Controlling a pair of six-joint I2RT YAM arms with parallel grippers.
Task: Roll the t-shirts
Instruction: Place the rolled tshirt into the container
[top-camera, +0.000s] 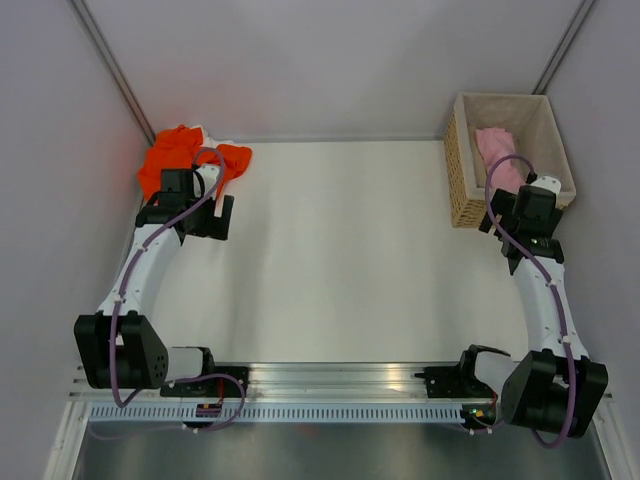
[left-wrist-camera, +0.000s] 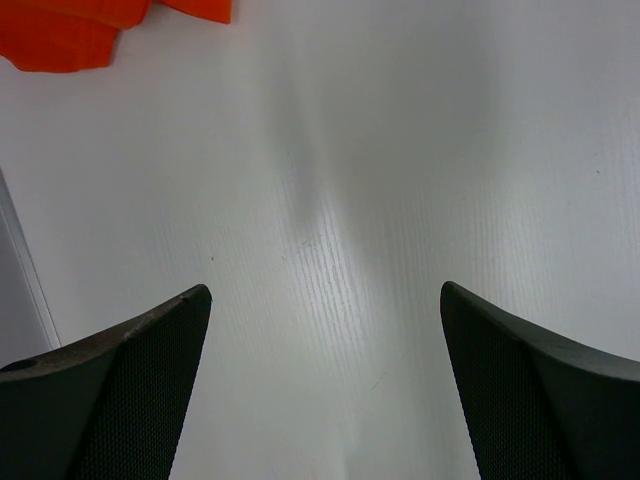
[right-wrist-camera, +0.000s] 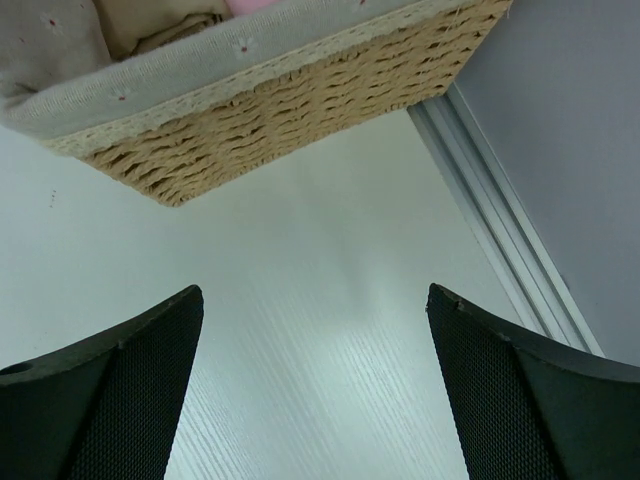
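The orange t-shirt (top-camera: 170, 150) lies crumpled in the far left corner of the table (top-camera: 340, 250), just beyond the left gripper (left-wrist-camera: 325, 292), whose fingers stand spread wide over bare tabletop. The pink t-shirt (top-camera: 492, 140) sits inside the wicker basket (top-camera: 458, 185) at the far right. The right gripper (right-wrist-camera: 315, 290) hovers just in front of the basket, jaws likewise wide apart and holding nothing

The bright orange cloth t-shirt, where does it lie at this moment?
The bright orange cloth t-shirt lies crumpled in the far left corner of the white table in the top external view, against the wall, partly hidden by the left arm.
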